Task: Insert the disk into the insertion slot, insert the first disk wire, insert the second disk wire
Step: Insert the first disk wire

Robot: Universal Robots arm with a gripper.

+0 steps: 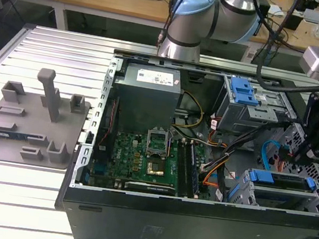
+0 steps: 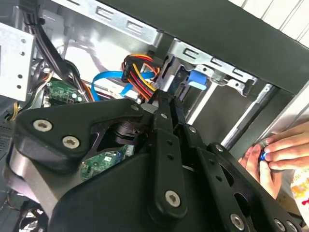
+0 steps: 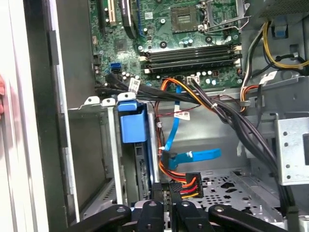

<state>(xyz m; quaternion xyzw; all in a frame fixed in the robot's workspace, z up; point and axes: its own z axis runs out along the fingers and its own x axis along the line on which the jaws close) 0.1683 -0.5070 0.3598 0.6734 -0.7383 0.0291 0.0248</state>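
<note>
The disk (image 1: 282, 181), in its blue carrier, lies inside the insertion slot (image 1: 243, 192), a grey cage at the exterior view's lower right. Its blue carrier tab (image 3: 131, 123) stands up at the cage mouth in the first wrist view. My gripper (image 1: 291, 156) hangs just behind the disk's cage. In both wrist views the fingers are pressed together on the black connector of a disk wire (image 3: 186, 182) with red, yellow and orange strands (image 2: 137, 70). A blue flat disk wire (image 3: 193, 157) lies beside it, its end close to the disk's edge.
The taller grey cage with a blue latch (image 1: 244, 93) stands behind the slot. The motherboard (image 1: 148, 154), power supply (image 1: 148, 94) and black cable bundles (image 3: 241, 125) crowd the case. A person's hand (image 2: 273, 152) rests outside the case wall. A grey fixture plate (image 1: 24, 120) sits at the exterior view's left.
</note>
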